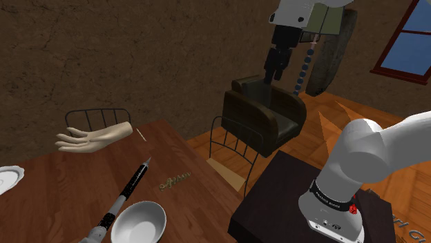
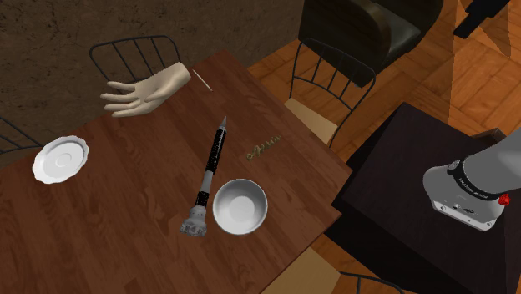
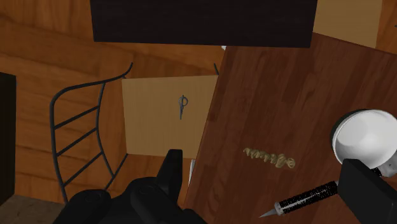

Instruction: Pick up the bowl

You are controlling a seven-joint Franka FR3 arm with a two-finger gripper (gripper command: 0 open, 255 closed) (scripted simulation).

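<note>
Currently the gripper (image 1: pixel 273 76) hangs high and well apart from the table (image 2: pixel 125 242), above the wire chair (image 3: pixel 162 118) that stands at the table's edge. Its fingers (image 3: pixel 172 167) stand apart with nothing between them, a fit state for an approach.

The white bowl (image 2: pixel 240 206) sits upright, mouth up, near the table edge facing the stand (image 2: pixel 417 167), not far from the corner by the chair. A black-barrelled pointed tool (image 2: pixel 210 167) lies just beside the bowl, its grey butt end at the rim; contact cannot be confirmed.

Assessment: the pick is not yet begun. The open mouth offers the rim for a pinch over the wall. The side away from the tool appears the safer entry, since a finger set down on the tool's side may knock it.
</note>
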